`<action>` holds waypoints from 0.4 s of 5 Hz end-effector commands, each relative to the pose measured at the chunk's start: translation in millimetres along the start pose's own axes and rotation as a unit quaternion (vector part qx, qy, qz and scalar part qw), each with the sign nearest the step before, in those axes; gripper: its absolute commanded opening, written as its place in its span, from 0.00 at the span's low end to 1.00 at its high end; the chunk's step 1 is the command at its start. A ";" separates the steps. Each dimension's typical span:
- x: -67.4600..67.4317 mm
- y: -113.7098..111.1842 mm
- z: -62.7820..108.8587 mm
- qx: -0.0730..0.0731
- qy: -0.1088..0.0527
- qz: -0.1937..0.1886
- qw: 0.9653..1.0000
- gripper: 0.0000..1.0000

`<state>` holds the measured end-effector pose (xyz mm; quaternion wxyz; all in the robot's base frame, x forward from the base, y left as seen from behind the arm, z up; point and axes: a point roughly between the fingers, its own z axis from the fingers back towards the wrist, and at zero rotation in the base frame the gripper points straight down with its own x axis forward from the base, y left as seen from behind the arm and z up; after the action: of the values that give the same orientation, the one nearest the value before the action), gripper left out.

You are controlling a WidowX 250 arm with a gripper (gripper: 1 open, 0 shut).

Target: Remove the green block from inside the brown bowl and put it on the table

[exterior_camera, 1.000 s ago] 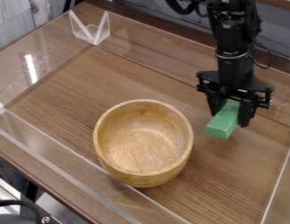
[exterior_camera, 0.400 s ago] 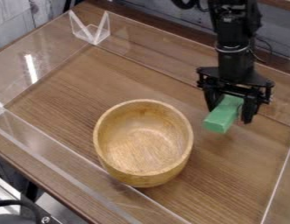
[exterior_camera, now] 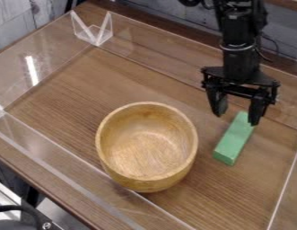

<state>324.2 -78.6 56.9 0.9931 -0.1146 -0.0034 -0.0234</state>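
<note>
The green block (exterior_camera: 234, 141) lies flat on the table (exterior_camera: 102, 81), just right of the brown bowl (exterior_camera: 145, 145). The bowl is empty inside, its wooden grain showing. My gripper (exterior_camera: 238, 107) hangs straight above the block's far end, pointing down, its black fingers spread open with nothing between them. The fingertips stand just clear of the block's top end.
Clear acrylic walls (exterior_camera: 30, 72) run around the table's edges. A clear angled bracket (exterior_camera: 93, 27) sits at the back left corner. The block rests closer to the bowl than to the right wall (exterior_camera: 286, 189).
The gripper has opened and let go of the green block, which dropped from between the fingers and now lies on the table beside the bowl. The arm has risen slightly.
</note>
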 end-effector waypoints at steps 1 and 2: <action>10.7 -0.2 19.4 -0.005 -0.027 -0.007 1.000 1.00; 9.6 2.8 22.9 -0.006 -0.022 -0.004 1.000 1.00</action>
<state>322.4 -72.0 59.5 0.9928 -0.1173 0.0095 -0.0233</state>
